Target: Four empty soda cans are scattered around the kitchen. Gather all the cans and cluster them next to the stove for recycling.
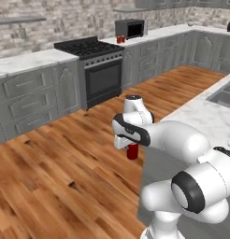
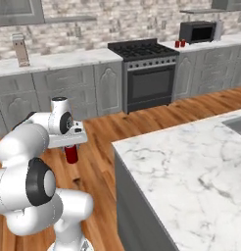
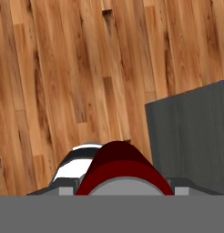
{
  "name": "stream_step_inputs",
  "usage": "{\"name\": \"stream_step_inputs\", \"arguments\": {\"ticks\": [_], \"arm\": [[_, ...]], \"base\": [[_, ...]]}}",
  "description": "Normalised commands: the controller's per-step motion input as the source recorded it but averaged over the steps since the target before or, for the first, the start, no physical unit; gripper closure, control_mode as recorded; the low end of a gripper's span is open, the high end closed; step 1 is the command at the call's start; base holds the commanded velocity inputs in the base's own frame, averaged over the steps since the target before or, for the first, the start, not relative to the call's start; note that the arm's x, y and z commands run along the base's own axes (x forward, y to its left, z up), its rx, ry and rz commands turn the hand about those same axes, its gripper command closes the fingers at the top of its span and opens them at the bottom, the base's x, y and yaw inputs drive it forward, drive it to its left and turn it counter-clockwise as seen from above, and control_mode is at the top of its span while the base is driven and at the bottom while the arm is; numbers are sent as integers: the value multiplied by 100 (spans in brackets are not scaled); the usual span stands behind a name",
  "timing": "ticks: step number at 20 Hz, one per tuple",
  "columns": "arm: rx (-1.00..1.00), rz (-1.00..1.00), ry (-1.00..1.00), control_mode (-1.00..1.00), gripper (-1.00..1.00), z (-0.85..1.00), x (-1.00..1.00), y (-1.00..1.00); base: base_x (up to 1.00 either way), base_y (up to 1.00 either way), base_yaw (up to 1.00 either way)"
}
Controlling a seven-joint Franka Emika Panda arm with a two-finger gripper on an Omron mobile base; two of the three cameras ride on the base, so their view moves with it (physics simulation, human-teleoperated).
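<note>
Gripper (image 1: pixel 132 148) pinching a red soda can (image 1: pixel 132 151) above wooden floor (image 1: pixel 51 172), well short of the stove (image 1: pixel 91 51).

Nothing legible from where I am: the red can (image 3: pixel 119 169) in my pincer is plain, and the microwave (image 1: pixel 131 29) and stove (image 1: pixel 91 49) show no lettering I can read.

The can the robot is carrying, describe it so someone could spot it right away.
Find the white arm over the wooden floor, beside the marble island. The red can hangs in its gripper; the two other red cans stand on the counter between stove and microwave.
</note>
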Motion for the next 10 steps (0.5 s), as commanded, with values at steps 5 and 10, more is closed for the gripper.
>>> {"name": "stream_step_inputs", "arguments": {"ticks": [5,10], "arm": [[0,0,0,100,100,0,0,0],[0,0,0,100,100,0,0,0]], "base": [[55,55,-4],[56,50,-9]]}}
